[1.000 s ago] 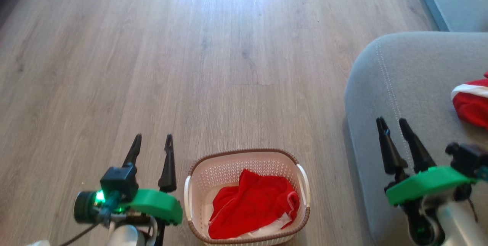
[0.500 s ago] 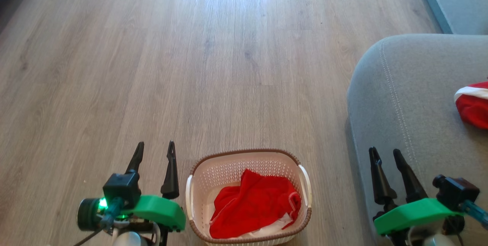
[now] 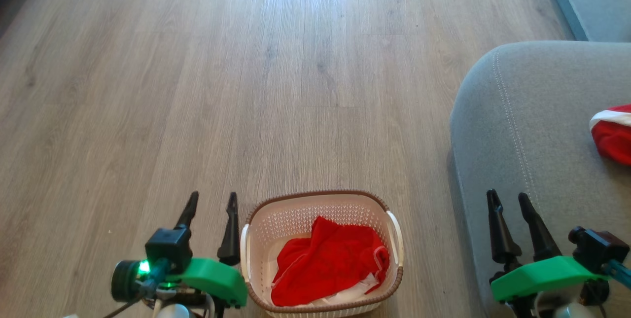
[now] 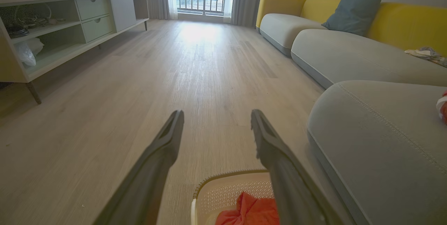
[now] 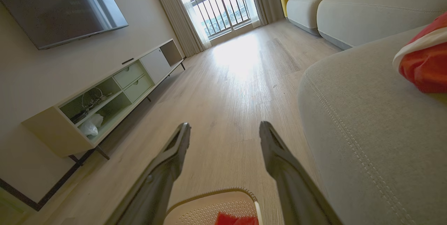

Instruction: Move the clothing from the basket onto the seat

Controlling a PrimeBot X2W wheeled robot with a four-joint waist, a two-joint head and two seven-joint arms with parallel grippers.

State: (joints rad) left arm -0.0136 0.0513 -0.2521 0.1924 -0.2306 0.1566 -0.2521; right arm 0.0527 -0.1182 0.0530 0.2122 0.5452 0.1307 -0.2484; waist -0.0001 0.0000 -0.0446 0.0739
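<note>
The cream basket [image 3: 291, 219] stands on the floor at the bottom centre, with red clothing [image 3: 328, 264] crumpled inside it. A second red garment with a white band [image 3: 613, 133] lies on the grey seat [image 3: 542, 125] at the right. My left gripper [image 3: 213, 194] is open just left of the basket, with nothing between its fingers. In the left wrist view the left gripper [image 4: 217, 113] points ahead over the open floor. My right gripper [image 3: 506, 194] is open and empty over the seat's near left edge. The right wrist view shows the right gripper [image 5: 225, 125], the basket rim [image 5: 209, 207] and the garment [image 5: 422, 61].
Wooden floor [image 3: 296, 86] stretches ahead of the basket. A low TV cabinet [image 4: 70, 26] lines the left wall, under a wall screen [image 5: 59, 5]. A yellow-backed sofa [image 4: 314, 43] with a grey cushion [image 4: 352, 10] runs along the right, beyond the seat.
My right gripper has drawn back toward me along the seat's edge. The left gripper has shifted a little right and back, closer to the basket. Both stayed open.
</note>
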